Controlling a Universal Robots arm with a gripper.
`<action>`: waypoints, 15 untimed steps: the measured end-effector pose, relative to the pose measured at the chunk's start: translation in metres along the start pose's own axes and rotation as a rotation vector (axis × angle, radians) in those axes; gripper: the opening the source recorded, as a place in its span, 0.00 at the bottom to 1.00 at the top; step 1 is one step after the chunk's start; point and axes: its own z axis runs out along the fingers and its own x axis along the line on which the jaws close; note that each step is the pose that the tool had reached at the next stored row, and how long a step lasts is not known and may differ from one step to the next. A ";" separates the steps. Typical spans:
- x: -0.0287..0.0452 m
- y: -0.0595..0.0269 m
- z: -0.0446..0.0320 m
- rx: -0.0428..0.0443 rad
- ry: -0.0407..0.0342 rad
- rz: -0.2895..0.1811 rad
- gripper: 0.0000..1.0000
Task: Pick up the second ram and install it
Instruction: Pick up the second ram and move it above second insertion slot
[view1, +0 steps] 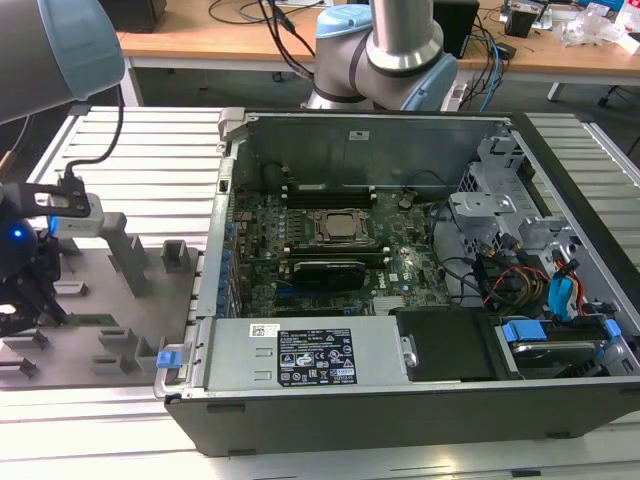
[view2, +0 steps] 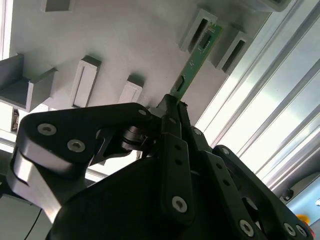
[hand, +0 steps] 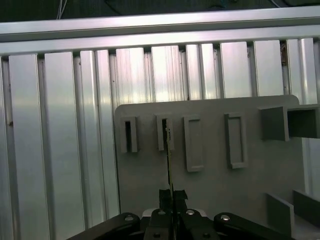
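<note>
A slatted metal worktop (view1: 130, 150) is carrying everything. An open computer case (view1: 400, 420) is lying on it in the middle of the exterior view, showing its green motherboard (view1: 260, 240). Just beside the case, towards the exterior view's left, a grey tray (view1: 165, 305) with raised slotted blocks is resting on the worktop. The arm (view1: 400, 40) is standing behind the case, and the end effector (view1: 20, 300) is hanging low over the tray at the exterior view's far left.

In the second wrist view the end effector (view2: 172, 102) is pinching narrow on the near end of the second ram (view2: 192, 65), with both fingers pressing on the thin green strip. The far end of the strip is reaching out over the tray's slotted blocks. The first wrist view is showing the second ram (hand: 168, 165) edge-on, running from the end effector (hand: 170, 195) towards one of those blocks.

The grasp looks made. The strip seems lifted clear of the tray and is sitting well apart from the motherboard, so the installing is not yet done.
</note>
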 end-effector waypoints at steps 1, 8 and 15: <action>0.0000 0.0000 -0.0012 0.0000 -0.0001 0.000 0.13; -0.0002 0.0003 -0.0112 0.0000 0.0000 0.000 0.13; -0.0004 0.0005 -0.0237 0.0000 0.0000 0.000 0.13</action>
